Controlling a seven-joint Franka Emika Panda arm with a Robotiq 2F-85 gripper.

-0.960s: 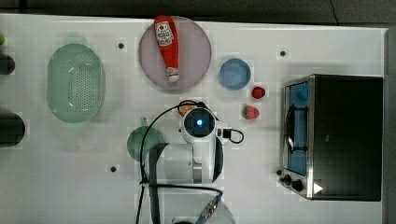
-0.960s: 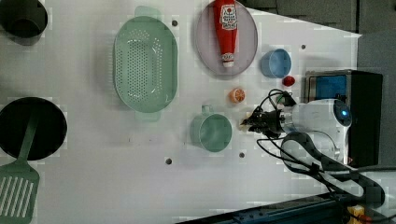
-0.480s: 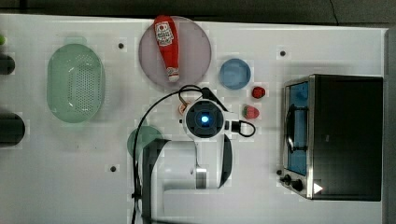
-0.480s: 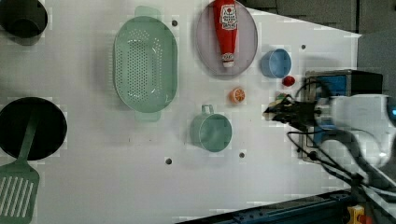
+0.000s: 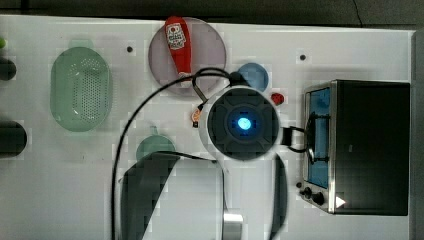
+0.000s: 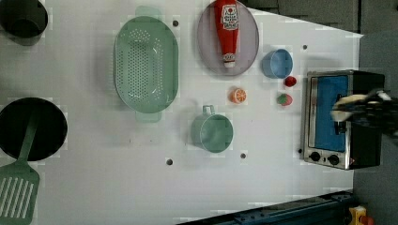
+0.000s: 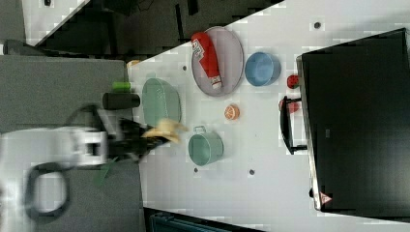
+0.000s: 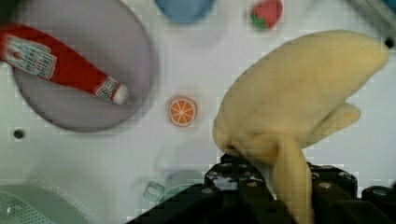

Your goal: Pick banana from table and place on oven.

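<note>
While clamped narrowly on the banana (image 8: 299,98), gripper (image 7: 145,140) held high above the table (image 6: 94,187). Banana off the tabletop, pinched at its stem end in the black jaws. Seen past the fruit in the wrist view: orange slice (image 8: 182,111), strawberry (image 8: 266,14), ketchup bottle (image 8: 56,65) lying on a grey plate (image 8: 93,112). Mint mug (image 7: 205,148) just past the fingertips in the right view. Oven (image 6: 342,117) under the gripper in the left view, its top bare.
</note>
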